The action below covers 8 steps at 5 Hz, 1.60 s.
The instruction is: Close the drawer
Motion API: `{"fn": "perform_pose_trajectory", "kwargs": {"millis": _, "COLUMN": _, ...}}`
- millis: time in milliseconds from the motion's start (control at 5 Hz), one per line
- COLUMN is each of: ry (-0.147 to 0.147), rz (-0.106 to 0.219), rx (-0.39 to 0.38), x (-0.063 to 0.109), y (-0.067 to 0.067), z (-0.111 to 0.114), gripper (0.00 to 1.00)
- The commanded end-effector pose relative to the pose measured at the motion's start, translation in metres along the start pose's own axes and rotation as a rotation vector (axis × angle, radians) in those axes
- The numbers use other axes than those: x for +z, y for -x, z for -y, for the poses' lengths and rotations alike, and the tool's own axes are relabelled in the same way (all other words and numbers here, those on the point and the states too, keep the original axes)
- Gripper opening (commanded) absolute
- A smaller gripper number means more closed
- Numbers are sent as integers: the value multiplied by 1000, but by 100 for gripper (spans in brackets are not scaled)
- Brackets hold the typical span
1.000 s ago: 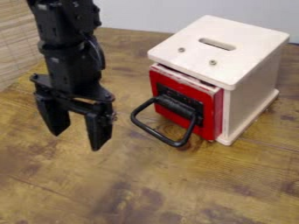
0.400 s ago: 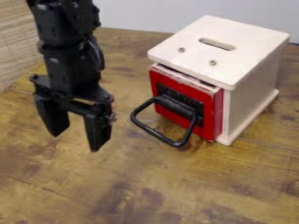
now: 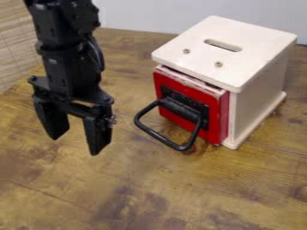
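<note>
Arm: a black robot arm (image 3: 66, 45) comes down from the upper left of the view and stands roughly upright over the tabletop.
Gripper: the gripper (image 3: 74, 135) hangs at the arm's lower end, pointing down, left of the box and apart from it.
Fingers: two black fingers (image 3: 100, 137) are spread wide with a clear gap between them; nothing is held. Whether their tips touch the wood cannot be told from this view.
Drawer: the drawer (image 3: 189, 106) is the red front with a dark slotted centre, set in the near-left face of the box. The red front stands slightly proud of the cream wall around it, so it does not sit flush.
Handle: a large black loop handle (image 3: 166, 130) hangs from the drawer front and reaches out and down toward the near left, its outer bar resting at or just above the wood. It lies between the fingers and the box, near the right finger but not touching it.
Box: a cream-white cube box (image 3: 246, 72) sits on the right half of the scene, turned at an angle to the camera; its top carries a slot (image 3: 223, 44) and two small dark fasteners.
Tabletop: a worn brown wooden tabletop (image 3: 156, 193) carries the box.
Background: a pale woven panel (image 3: 14, 40) at the far left edge.
</note>
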State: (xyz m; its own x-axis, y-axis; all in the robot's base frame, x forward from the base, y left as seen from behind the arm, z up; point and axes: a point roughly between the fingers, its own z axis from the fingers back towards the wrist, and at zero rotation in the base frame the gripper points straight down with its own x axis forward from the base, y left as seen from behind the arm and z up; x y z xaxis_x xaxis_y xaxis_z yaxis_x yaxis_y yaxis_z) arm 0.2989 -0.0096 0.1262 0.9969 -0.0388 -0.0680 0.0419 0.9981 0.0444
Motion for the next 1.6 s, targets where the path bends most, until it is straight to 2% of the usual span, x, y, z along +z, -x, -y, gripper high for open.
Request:
{"fn": "perform_pose_trajectory", "kwargs": {"millis": 0, "ry": 4, "rz": 36, "rx": 15, "x": 11, "y": -2, "z": -6, "gripper": 100}}
{"fn": "perform_pose_trajectory", "kwargs": {"millis": 400, "ry": 6, "rz": 27, "rx": 15, "x": 8, "y": -2, "z": -9, "gripper": 100}}
{"fn": "perform_pose_trajectory", "kwargs": {"millis": 600, "ry": 16, "rz": 60, "rx": 31, "x": 17, "y": -5, "z": -14, "gripper": 100}}
{"fn": "perform_pose_trajectory", "kwargs": {"millis": 800, "ry": 20, "rz": 69, "rx": 39, "x": 19, "y": -6, "z": -16, "gripper": 100}}
{"fn": "perform_pose_trajectory", "kwargs": {"millis": 1000, "ry": 35, "rz": 94, "rx": 85, "x": 23, "y": -12, "z": -22, "gripper": 100}}
{"fn": "perform_pose_trajectory", "kwargs": {"millis": 1200, "ry": 54, "rz": 146, "rx": 140, "x": 35, "y": -19, "z": -31, "gripper": 100}}
{"fn": "perform_pose_trajectory", "kwargs": {"millis": 1400, "ry": 47, "rz": 159, "rx": 146, "x": 34, "y": -27, "z": -32, "gripper": 100}}
